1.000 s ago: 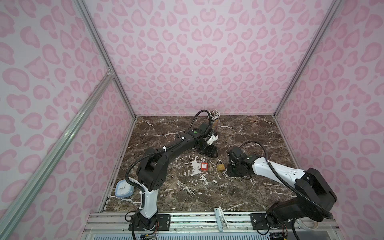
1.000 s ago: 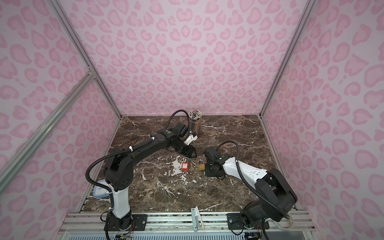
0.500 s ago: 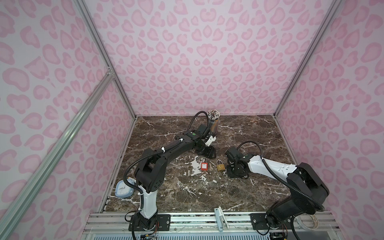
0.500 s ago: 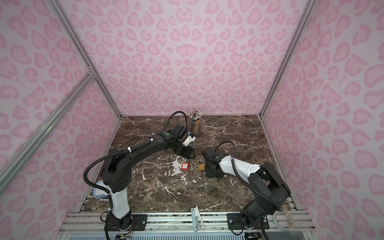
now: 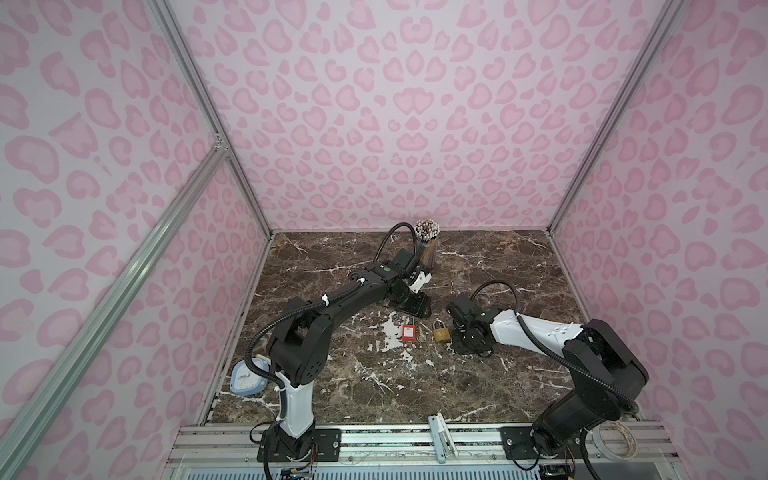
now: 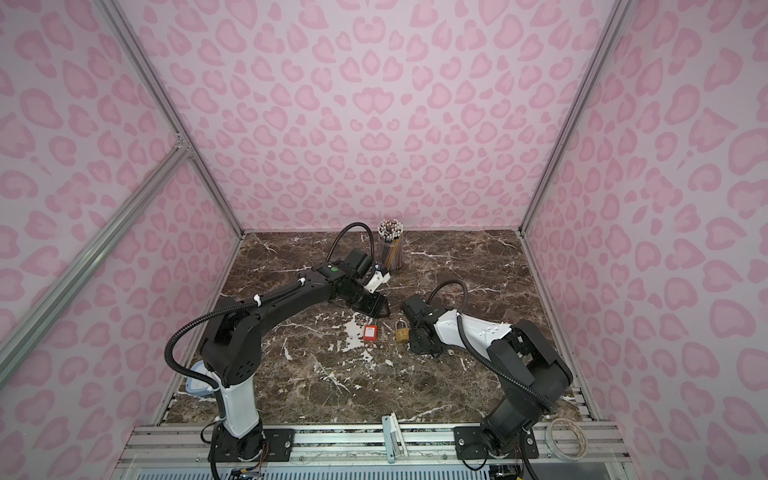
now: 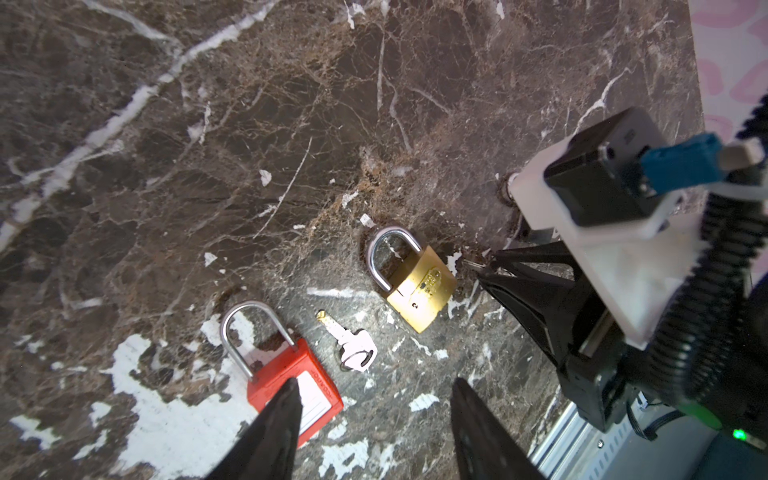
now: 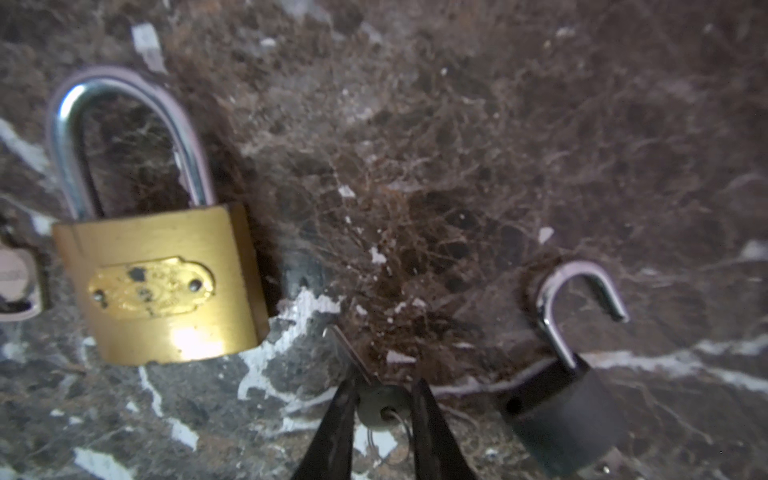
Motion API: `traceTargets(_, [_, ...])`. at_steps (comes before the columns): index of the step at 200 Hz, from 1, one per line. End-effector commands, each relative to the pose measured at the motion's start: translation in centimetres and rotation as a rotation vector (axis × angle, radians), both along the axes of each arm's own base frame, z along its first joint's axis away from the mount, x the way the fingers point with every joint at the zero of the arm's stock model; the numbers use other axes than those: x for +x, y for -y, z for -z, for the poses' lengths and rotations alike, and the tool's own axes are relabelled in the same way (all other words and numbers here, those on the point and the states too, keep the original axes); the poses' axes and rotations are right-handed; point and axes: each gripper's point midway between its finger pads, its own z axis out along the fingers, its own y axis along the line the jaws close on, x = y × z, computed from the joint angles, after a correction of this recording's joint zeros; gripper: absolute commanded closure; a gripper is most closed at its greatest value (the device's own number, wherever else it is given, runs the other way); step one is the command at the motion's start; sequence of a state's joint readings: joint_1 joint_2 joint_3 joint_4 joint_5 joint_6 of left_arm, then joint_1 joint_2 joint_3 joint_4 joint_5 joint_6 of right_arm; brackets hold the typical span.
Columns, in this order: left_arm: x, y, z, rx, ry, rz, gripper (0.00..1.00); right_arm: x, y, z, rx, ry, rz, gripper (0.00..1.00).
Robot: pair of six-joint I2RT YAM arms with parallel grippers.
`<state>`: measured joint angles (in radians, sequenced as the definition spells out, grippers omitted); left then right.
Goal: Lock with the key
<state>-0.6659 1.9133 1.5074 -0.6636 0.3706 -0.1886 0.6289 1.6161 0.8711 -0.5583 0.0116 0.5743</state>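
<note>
Three padlocks and two keys lie on the table (image 7: 208, 124). The small key (image 8: 382, 409) matters most. Its round head sits between the jaws of the right claw (image 8: 384, 388), which is drawn narrow onto it, and the blade sticks out toward the brass padlock (image 8: 166, 282). Pinching the head leaves the blade free to enter a keyhole.

Just beside that claw lies the dark padlock (image 8: 561, 419) with its shackle swung open, so it is probably the one to be locked. The brass one's shackle looks seated.

Further out, a silver key (image 7: 353, 345) lies flat between the brass padlock and the red padlock (image 7: 295, 386). The left claw (image 7: 374, 432) hangs above these, jaws wide and empty. It is likely placed there to steady a lock body while the key turns.
</note>
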Motion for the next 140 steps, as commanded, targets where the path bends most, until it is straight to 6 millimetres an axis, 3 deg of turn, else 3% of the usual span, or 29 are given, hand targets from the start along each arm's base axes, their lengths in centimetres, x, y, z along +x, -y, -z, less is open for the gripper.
traceTargets(1, [0.1, -0.1, -0.7, -0.007, 0.019, 0.001, 0.41, 1.0, 0.4, 0.2, -0.006, 0.022, 0.041, 0.77])
traceTargets(38, [0.1, -0.4, -0.6, 0.000, 0.019, 0.000, 0.41, 2.4, -0.3, 0.4, 0.051, 0.023, 0.058, 0.82])
traceTargets(86, [0.1, -0.6, -0.7, 0.001, 0.019, -0.007, 0.41, 2.7, -1.5, 0.9, 0.105, 0.008, 0.061, 0.84])
traceTargets(140, [0.3, -0.6, -1.0, -0.003, 0.022, -0.007, 0.41, 3.0, -1.5, -0.4, 0.116, 0.040, 0.063, 0.71])
